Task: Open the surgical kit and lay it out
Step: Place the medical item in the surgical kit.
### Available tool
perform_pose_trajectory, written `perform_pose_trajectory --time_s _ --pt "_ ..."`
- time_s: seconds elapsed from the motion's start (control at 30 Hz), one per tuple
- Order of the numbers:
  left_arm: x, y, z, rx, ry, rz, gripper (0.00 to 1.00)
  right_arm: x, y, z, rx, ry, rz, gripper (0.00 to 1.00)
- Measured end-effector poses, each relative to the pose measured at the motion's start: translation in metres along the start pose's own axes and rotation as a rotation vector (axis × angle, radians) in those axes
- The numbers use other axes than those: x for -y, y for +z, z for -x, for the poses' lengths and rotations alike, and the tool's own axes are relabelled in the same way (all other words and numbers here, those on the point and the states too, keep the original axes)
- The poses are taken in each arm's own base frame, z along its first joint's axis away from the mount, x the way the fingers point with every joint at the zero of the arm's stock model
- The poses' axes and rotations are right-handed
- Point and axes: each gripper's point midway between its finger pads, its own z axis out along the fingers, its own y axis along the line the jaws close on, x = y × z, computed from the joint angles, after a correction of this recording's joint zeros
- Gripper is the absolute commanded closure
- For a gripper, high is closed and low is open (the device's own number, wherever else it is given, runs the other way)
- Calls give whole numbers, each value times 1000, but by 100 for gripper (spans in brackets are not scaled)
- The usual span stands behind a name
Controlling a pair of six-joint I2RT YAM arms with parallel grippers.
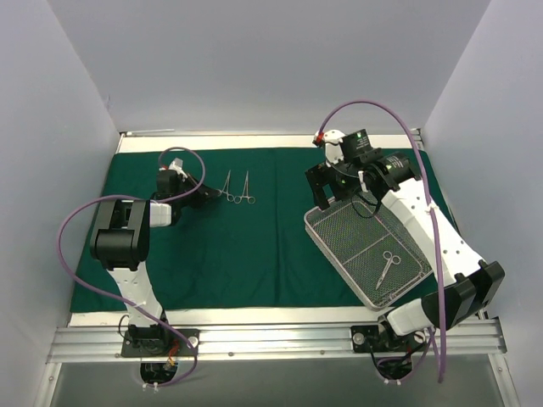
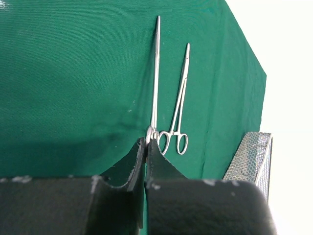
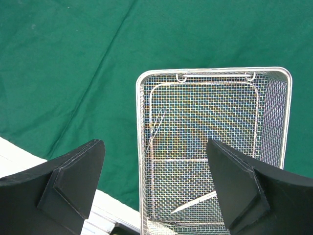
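The dark green drape (image 1: 237,246) lies spread flat over the table. Two silver forceps lie on it at the back left, a long one (image 1: 226,187) and a shorter one (image 1: 247,189). My left gripper (image 1: 197,192) is shut on the ring handle of the long forceps (image 2: 155,73), which rests on the cloth; the shorter forceps (image 2: 178,103) lies just right of it. The wire-mesh tray (image 1: 327,240) sits at the right with scissors (image 1: 388,268) inside. My right gripper (image 3: 154,171) hangs open and empty above the tray's far end (image 3: 213,71); the scissors' tips (image 3: 195,201) show below.
White table edge (image 1: 212,140) runs behind the drape and a metal rail (image 1: 271,339) in front. White walls close in on the left, back and right. A corner of the tray (image 2: 252,156) shows in the left wrist view.
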Motion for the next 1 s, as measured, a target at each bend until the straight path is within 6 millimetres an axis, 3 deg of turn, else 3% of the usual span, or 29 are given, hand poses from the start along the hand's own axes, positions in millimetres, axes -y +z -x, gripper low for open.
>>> perform_pose_trajectory --time_s 0.43,0.73,1.0 --pt "-5 1 0 2 -7 24 95 2 0 0 0 6 3 12" --pt "-18 0 -10 -32 -37 71 76 2 0 0 1 0 8 12" --pt "-24 1 -15 -49 -58 86 71 3 2 -4 -9 6 13 12"
